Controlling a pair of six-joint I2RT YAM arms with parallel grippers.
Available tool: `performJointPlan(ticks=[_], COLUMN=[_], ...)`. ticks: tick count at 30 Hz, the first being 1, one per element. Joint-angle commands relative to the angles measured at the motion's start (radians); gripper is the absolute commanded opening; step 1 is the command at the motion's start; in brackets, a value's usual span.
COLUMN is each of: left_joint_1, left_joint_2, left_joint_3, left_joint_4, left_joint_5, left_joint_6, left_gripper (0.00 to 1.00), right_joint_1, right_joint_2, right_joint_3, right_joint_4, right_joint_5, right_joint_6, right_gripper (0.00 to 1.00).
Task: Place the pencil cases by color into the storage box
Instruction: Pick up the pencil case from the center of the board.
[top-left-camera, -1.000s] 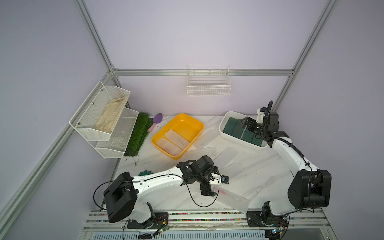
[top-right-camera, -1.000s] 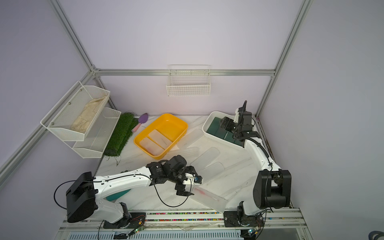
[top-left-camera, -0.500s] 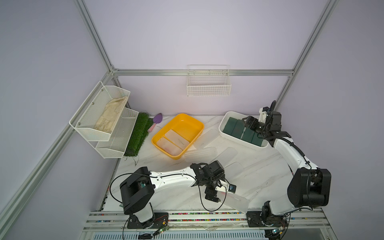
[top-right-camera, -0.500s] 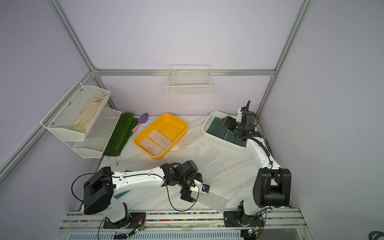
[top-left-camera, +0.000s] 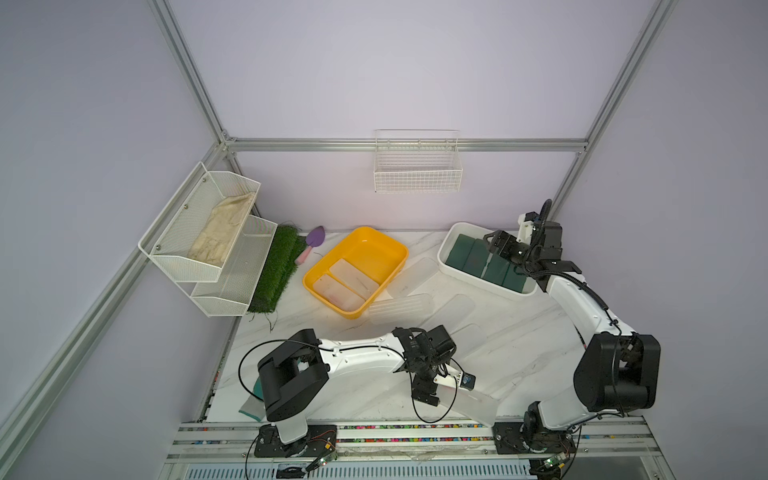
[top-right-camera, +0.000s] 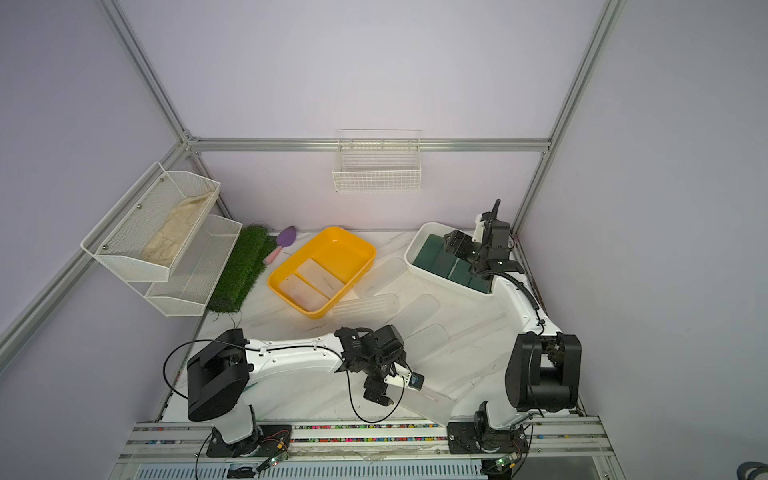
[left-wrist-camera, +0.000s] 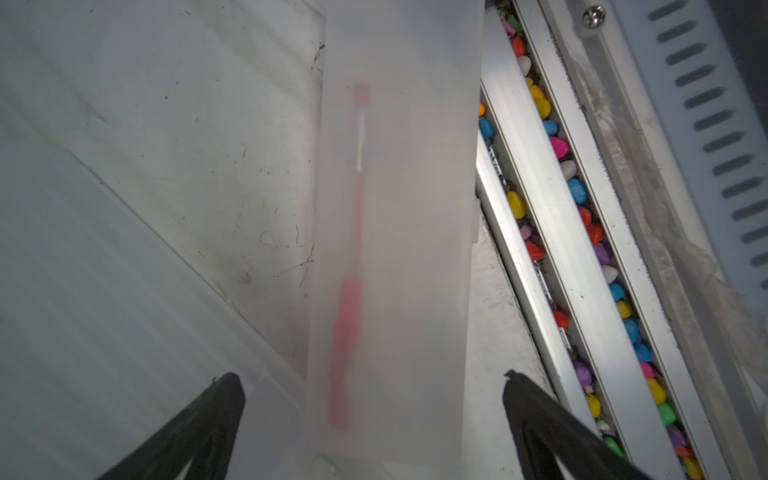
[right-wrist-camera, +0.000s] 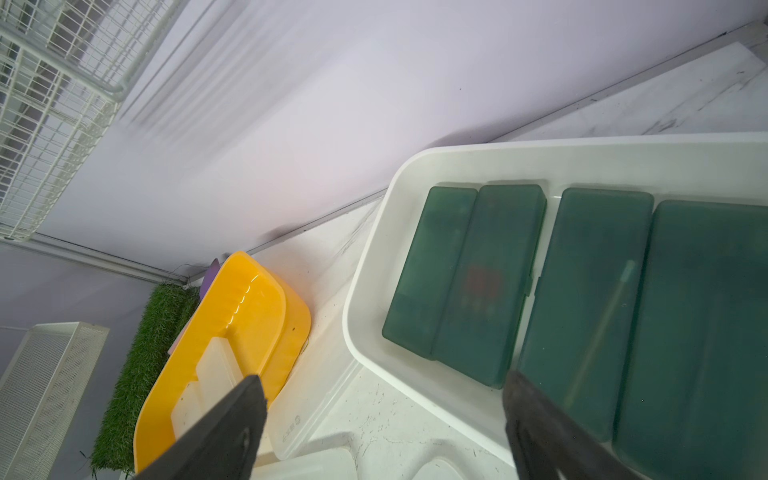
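A frosted clear pencil case (left-wrist-camera: 395, 249) with a red pen inside lies at the table's front edge, also in a top view (top-left-camera: 471, 401). My left gripper (left-wrist-camera: 370, 386) (top-left-camera: 442, 384) hangs open over its near end, with a finger on each side and not touching. Two clear cases (top-left-camera: 347, 282) lie in the yellow storage box (top-left-camera: 390, 245). Several loose clear ones (top-left-camera: 401, 307) rest mid-table. Several dark green cases (right-wrist-camera: 490, 282) fill the white storage box (right-wrist-camera: 374, 257) (top-left-camera: 446, 245). My right gripper (right-wrist-camera: 382, 390) (top-left-camera: 498, 245) is open above that box, holding nothing.
A two-tier wire rack (top-left-camera: 208, 241) with a cloth stands at the left, beside a grass mat (top-left-camera: 278, 270) and a purple trowel (top-left-camera: 313, 241). A wire basket (top-left-camera: 417, 164) hangs on the back wall. A teal glove (top-left-camera: 251, 407) lies front left. A pebble-filled rail (left-wrist-camera: 582, 216) borders the front edge.
My left arm has lowered and now hovers over the clear case at the front edge, still open. The right gripper has shifted slightly over the white box.
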Motion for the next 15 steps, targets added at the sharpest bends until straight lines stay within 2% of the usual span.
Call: performJointPlan(ticks=[1,15], left_joint_1=[-0.006,-0.015], left_joint_2=[0.009,0.084], left_joint_3=[0.061,0.112], left_joint_4=[-0.009,-0.046], left_joint_5=[-0.009,-0.056], left_joint_6=[0.020,0.022], left_gripper=[0.98,0.98], right_joint_1=[-0.006,-0.007], right_joint_2=[0.009,0.034], right_joint_3=[0.028,0.044], right_joint_4=[0.028,0.028], right_joint_5=[-0.014,-0.019], right_joint_6=[0.009,-0.003], right_gripper=[0.91,0.91])
